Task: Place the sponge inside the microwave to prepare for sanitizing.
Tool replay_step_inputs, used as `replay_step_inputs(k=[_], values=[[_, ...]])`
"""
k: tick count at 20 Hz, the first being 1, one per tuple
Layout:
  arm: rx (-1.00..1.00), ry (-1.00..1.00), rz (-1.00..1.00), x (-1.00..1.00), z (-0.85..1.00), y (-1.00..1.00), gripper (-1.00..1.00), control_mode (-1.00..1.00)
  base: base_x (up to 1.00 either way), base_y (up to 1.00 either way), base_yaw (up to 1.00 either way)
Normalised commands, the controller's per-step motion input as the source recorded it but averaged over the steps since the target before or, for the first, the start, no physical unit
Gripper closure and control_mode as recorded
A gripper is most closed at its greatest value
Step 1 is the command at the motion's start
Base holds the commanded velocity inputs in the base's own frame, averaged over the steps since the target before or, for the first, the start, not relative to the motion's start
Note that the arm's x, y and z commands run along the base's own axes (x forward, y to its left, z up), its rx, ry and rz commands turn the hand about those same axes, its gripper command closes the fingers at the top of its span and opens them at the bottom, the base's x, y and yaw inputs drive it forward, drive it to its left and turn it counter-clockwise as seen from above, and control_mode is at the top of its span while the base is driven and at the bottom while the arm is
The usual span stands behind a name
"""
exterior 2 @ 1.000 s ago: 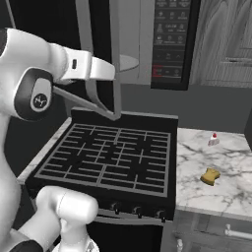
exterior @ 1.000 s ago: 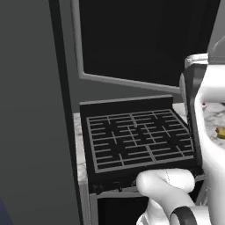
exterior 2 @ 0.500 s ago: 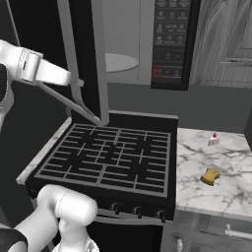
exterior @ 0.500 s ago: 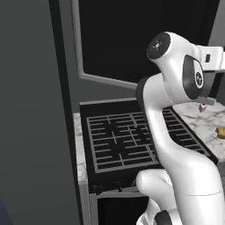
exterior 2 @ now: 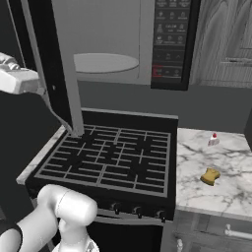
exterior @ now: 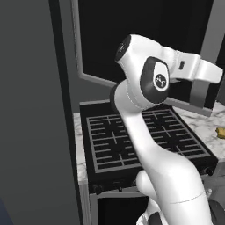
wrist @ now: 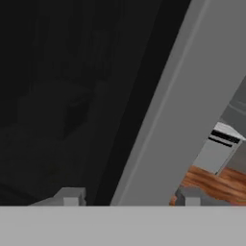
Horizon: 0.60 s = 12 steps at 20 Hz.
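The sponge [exterior 2: 210, 175] is a small yellow-tan block lying on the marble counter [exterior 2: 231, 162] right of the stove; it also shows at the right edge of the left base view [exterior: 221, 132]. The microwave [exterior 2: 172, 39] hangs above the stove with its dark glass door [exterior 2: 49, 64] swung out to the left, showing the grey cavity and round turntable [exterior 2: 106, 62]. My gripper [wrist: 130, 198] is open. Its fingertips stand apart close to the door's grey frame edge [wrist: 178, 120], far from the sponge. My hand [exterior 2: 17, 81] is at the door's outer side.
A black grated stove [exterior 2: 113, 157] lies below the microwave. A small white item with a red top [exterior 2: 213, 139] stands on the counter behind the sponge. Wooden cabinets [exterior 2: 226, 39] are at the upper right. My own arm [exterior: 145, 88] crosses over the stove.
The arm has swung left across the stove, and the hand has moved to the far left of the right base view. The microwave door has swung wider open.
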Motion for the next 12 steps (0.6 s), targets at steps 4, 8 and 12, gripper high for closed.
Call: replay_step_inputs(k=[4,8,12], values=[[0.04,-0.13,-0.05,-0.33,-0.10,0.35,1.00,-1.00,0.00,0.00,0.00],[0.09,-0.02,0.00,-0.09,-0.20,0.25,1.00,-1.00,0.00,0.00,0.00],[0.04,0.00,0.00,0.00,-0.04,0.06,-1.00,-1.00,0.00,0.00,0.00]])
